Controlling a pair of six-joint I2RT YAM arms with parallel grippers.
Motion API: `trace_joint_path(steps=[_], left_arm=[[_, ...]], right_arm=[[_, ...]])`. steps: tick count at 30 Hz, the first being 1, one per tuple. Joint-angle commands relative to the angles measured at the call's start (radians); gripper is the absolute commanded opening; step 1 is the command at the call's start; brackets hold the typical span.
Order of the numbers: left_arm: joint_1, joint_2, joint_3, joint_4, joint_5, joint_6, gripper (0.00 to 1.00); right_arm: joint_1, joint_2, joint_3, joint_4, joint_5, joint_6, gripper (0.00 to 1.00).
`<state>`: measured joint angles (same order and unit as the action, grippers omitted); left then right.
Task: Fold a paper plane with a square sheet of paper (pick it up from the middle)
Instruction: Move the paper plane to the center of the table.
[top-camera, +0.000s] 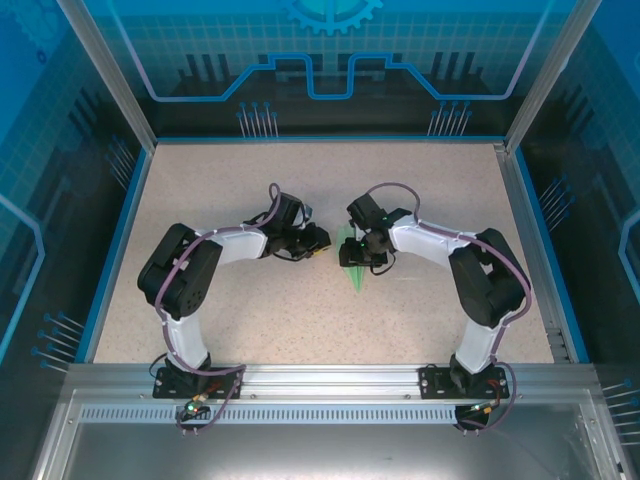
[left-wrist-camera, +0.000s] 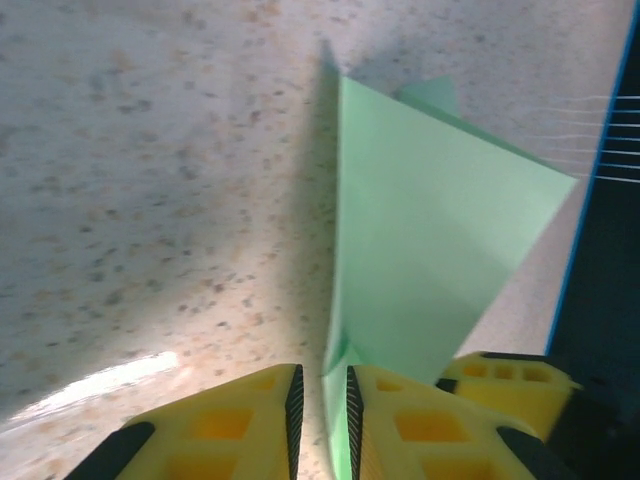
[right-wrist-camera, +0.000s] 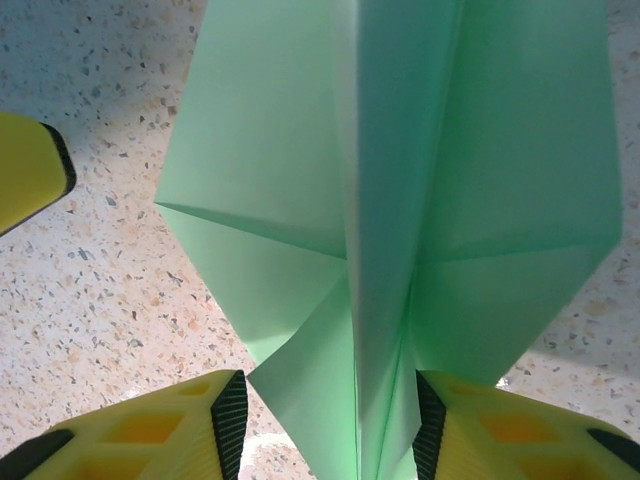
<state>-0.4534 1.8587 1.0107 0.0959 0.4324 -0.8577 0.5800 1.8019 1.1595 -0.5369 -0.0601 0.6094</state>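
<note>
The right gripper (right-wrist-camera: 330, 400) is part open around the paper plane's loose centre folds, over mid-table. The left gripper (left-wrist-camera: 323, 385) is just clear of one edge, nearly closed. Pressing the keel flat seems wise. The speckled table (top-camera: 300, 330) looks smooth, walled by blue panels (top-camera: 330, 60).

your paper plane (right-wrist-camera: 400, 200) is thin, smooth matt paper with crisp creases. the table (top-camera: 250, 330) is a speckled, stone-look top, faintly glossy. on the right gripper (right-wrist-camera: 330, 400) the fingers (right-wrist-camera: 150, 430) are matt moulded plastic, the pads (right-wrist-camera: 232, 420) ribbed. the near rail (top-camera: 330, 378) is brushed metal.
</note>
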Motion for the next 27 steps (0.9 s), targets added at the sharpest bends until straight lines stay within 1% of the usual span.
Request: trace_joint_path(steps=[1,5,15,18,20,22,27], left_arm=[[0.007,-0.010,-0.014,0.078,0.076,-0.024,0.24],[-0.002,0.018,0.003,0.066,0.097,-0.010,0.27],[-0.016,0.056,0.046,-0.012,0.062,0.016,0.26],[-0.016,0.059,0.046,-0.015,0.061,0.017,0.26],[-0.016,0.057,0.045,-0.016,0.060,0.017,0.26],[-0.015,0.054,0.045,-0.022,0.055,0.017,0.26],[-0.013,0.029,0.041,-0.069,0.000,0.029,0.27]], right_arm=[[-0.006,0.032,0.030,-0.031,-0.004,-0.011,0.49],[-0.004,0.046,0.037,-0.036,0.002,-0.011,0.51],[0.000,0.020,0.034,-0.045,0.034,0.000,0.41],[0.000,0.017,0.031,-0.044,0.038,0.004,0.35],[0.000,0.017,0.032,-0.044,0.038,0.005,0.27],[0.000,0.022,0.034,-0.047,0.044,0.009,0.25],[0.001,0.027,0.044,-0.064,0.081,0.020,0.12]])
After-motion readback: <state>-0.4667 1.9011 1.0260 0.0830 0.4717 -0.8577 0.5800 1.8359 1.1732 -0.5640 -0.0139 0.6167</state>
